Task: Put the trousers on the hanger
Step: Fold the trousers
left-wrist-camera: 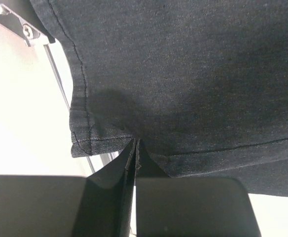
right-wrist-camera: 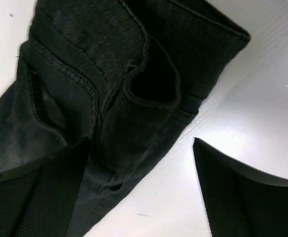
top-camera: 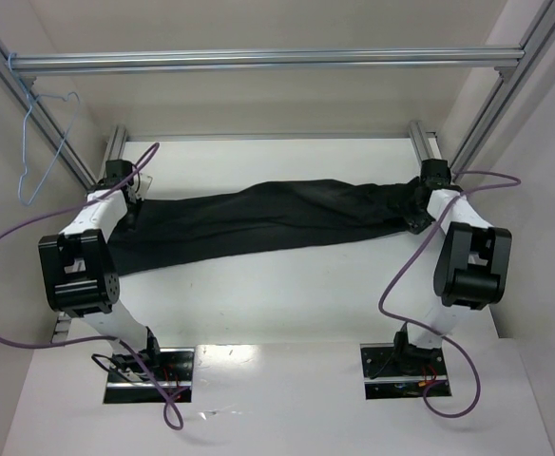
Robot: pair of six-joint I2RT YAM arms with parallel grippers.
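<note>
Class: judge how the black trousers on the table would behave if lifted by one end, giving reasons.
Probably floppy: the trousers bunch into soft folds near the right gripper, so the free part would likely droop. Likely light: the left gripper holds them by a thin edge alone. Probably not slippery, given the matte weave.

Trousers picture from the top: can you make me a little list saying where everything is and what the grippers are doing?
trousers: black, laid out long across the table
hanger: light blue, hooked on the frame far left, not touching the trousers
left gripper: shut on the hem of a trouser leg
right gripper: open, over the waistband end, holding nothing
</note>
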